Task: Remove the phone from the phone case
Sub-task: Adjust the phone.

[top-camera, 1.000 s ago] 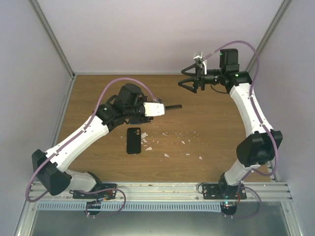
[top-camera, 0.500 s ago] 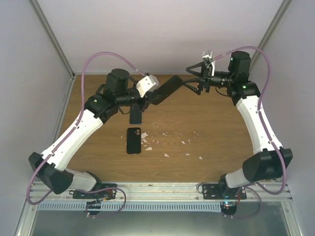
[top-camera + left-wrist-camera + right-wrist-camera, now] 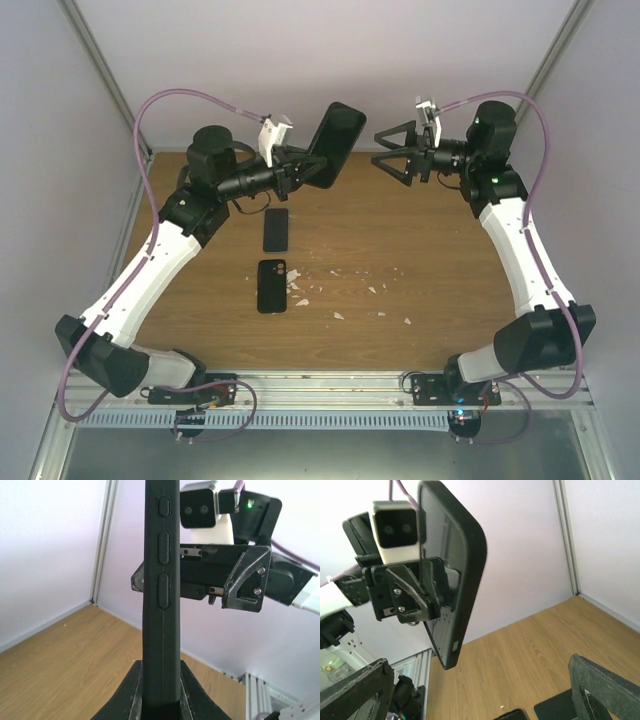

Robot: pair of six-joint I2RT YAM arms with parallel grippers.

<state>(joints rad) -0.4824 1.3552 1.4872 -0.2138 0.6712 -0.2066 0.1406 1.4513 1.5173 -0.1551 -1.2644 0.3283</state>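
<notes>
**Phone case** (image 3: 333, 143). Black, thick-rimmed, with moulded buttons along one long edge. It is held aloft over the far side of the desk (image 3: 440, 300), at 12 o'clock in the top view, standing nearly upright. The right wrist view shows a grey, glossy inner face. Whether a phone sits inside cannot be told.

**Left pincer** (image 3: 303, 168). Pressed together on the case's lower end, one finger on each broad face. The rest of the case stands free beyond the grip.

**Right pincer** (image 3: 382, 150). Spread wide and holding nothing. It sits at 3 o'clock of the case, near but apart, with its mouth turned toward the case.

**Farther slab** (image 3: 276, 229) and **nearer slab** (image 3: 271, 286). Dark, phone-shaped, lying flat on the desk toward 7 o'clock of the case. It is unclear which is a phone and which a cover.

**White scraps** (image 3: 340, 285). Scattered at 3 o'clock of the nearer slab.

**Hazards, as judged:**
- The case is gripped at one end only, so a push or pull from the right pincer at the free end could lever it round or slide it out. It would then fall to the desk from a height.
- If the right pincer closes over the rim as well as any phone inside, the two are clamped together and nothing parts.
- A phone worked loose without being gripped first would fall onto the bare desk below.
- The two wrists are close, so a misjudged approach could strike the left fingers or the left camera housing.
</notes>
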